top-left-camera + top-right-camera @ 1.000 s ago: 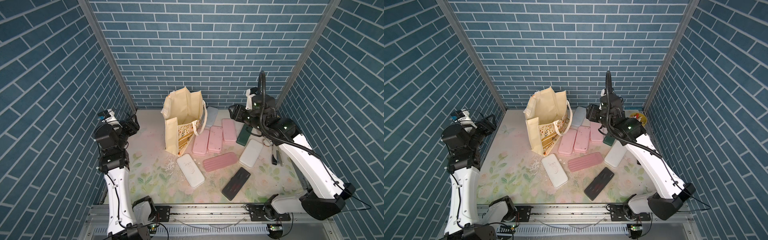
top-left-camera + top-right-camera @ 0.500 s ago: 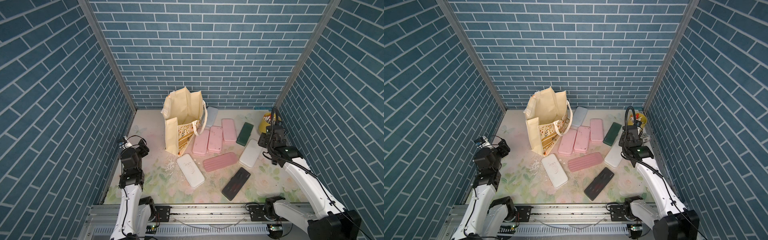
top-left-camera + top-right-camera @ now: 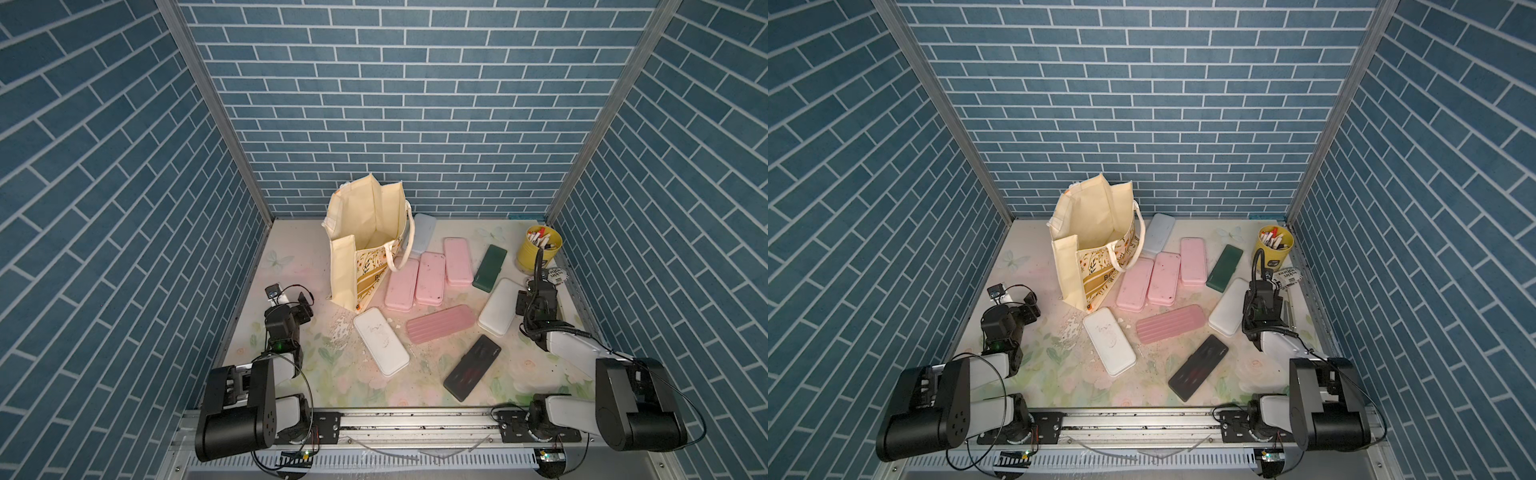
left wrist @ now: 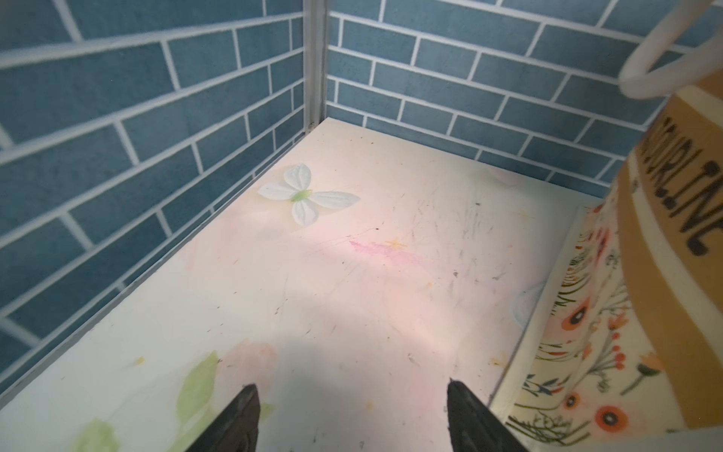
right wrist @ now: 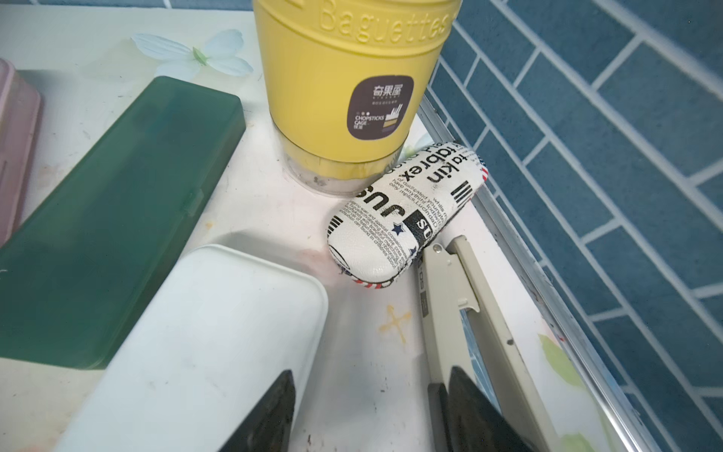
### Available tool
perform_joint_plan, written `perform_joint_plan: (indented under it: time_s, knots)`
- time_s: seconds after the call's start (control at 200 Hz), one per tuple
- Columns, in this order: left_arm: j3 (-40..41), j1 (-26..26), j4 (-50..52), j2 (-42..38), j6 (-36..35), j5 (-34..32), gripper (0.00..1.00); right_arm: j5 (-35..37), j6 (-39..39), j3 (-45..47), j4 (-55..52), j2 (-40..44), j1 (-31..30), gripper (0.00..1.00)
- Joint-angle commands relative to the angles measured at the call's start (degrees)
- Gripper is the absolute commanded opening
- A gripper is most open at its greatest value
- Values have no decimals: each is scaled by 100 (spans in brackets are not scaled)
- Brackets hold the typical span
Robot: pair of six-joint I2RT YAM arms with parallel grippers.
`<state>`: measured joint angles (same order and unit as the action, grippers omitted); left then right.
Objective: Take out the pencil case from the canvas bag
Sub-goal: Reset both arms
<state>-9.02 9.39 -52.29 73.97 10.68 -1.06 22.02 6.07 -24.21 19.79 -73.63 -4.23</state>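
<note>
I see the left gripper [image 4: 351, 387] spread wide and empty over bare tabletop [image 4: 352, 274] just beside the upright canvas bag [image 3: 344, 266], and the right gripper [image 5: 369, 377] parted, gripping nothing, above a white pencil case [image 5: 195, 332] and a stapler [image 5: 481, 313].

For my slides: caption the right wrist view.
Open right claw facing a white rounded case, green plastic case, yellow cylindrical pot and newsprint-patterned oval case.
</note>
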Motion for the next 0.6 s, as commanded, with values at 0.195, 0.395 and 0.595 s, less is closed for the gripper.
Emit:
perform_joint_plan:
  time_s: [0.195,0.395,0.595]
  knots:
    - [-104,-11,-1449,713,-546,968,80,-1731,-730,182,1957,-432,381,62]
    - [-253,-9,-1624,1131,-654,1282,80,-2667,-570,89,2611,-1267,656,61]
    - [-57,-64,-2609,1706,-736,1394,81,-2295,-418,297,3164,-1426,661,63]
